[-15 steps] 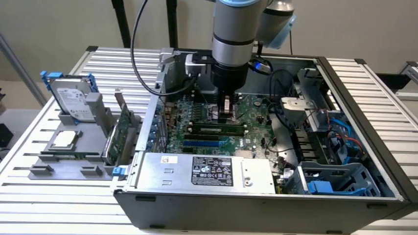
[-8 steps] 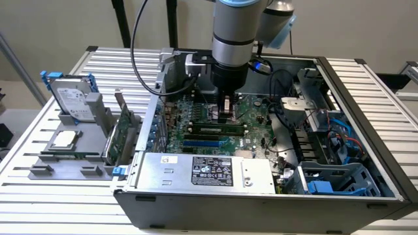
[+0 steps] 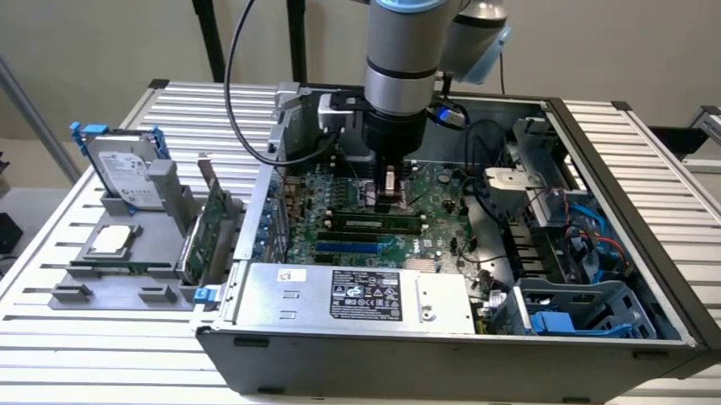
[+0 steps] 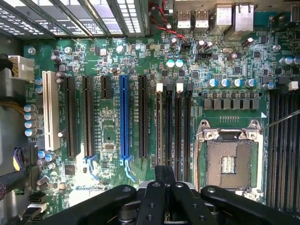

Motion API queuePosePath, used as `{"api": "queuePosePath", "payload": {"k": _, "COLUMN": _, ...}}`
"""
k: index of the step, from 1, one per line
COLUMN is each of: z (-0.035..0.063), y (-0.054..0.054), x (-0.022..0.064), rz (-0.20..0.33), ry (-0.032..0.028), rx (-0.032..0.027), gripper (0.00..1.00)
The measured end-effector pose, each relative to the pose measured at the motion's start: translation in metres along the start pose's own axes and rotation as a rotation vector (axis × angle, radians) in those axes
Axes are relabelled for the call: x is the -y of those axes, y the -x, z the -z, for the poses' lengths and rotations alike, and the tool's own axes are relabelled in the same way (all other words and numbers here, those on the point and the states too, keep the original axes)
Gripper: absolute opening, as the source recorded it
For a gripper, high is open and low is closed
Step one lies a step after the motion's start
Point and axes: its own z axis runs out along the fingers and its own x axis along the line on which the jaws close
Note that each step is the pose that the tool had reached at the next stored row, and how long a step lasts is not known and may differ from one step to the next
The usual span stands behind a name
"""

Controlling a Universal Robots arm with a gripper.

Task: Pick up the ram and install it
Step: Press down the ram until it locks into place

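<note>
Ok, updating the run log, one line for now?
gripper: low over motherboard | ram: on motherboard, beside gripper | grasp: unclear

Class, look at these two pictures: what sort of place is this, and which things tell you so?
Probably a robotics lab or test bench for computer assembly: an opened PC case lies on a slatted metal table, a robot arm reaches over its motherboard, and a hard drive stands in a fixture.
</note>
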Motion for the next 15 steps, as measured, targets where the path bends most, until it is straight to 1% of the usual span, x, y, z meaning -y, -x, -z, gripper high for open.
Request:
{"api": "queuePosePath", "payload": {"k": 7, "z": -0.0125, "y": 0.001, "x": -0.0008, "rz": 0.0, "ry": -0.0001, "rx": 0.0002, "gripper": 0.0}}
{"api": "queuePosePath", "payload": {"k": 9, "z": -0.0155, "y": 0.001, "x": -0.0009, "rz": 0.0, "ry": 0.0006, "rx": -0.0018, "gripper": 0.0}}
{"api": "queuePosePath", "payload": {"k": 11, "z": -0.0192, "y": 0.001, "x": -0.0011, "rz": 0.0, "ry": 0.0005, "rx": -0.0014, "gripper": 0.0}}
{"api": "queuePosePath", "payload": {"k": 13, "z": -0.0203, "y": 0.001, "x": -0.0012, "rz": 0.0, "ry": 0.0004, "rx": -0.0009, "gripper": 0.0}}
{"api": "queuePosePath", "payload": {"k": 14, "z": -0.0195, "y": 0.001, "x": -0.0013, "rz": 0.0, "ry": 0.0006, "rx": -0.0014, "gripper": 0.0}}
{"api": "queuePosePath", "payload": {"k": 15, "z": -0.0173, "y": 0.001, "x": -0.0013, "rz": 0.0, "ry": 0.0002, "rx": 0.0, "gripper": 0.0}}
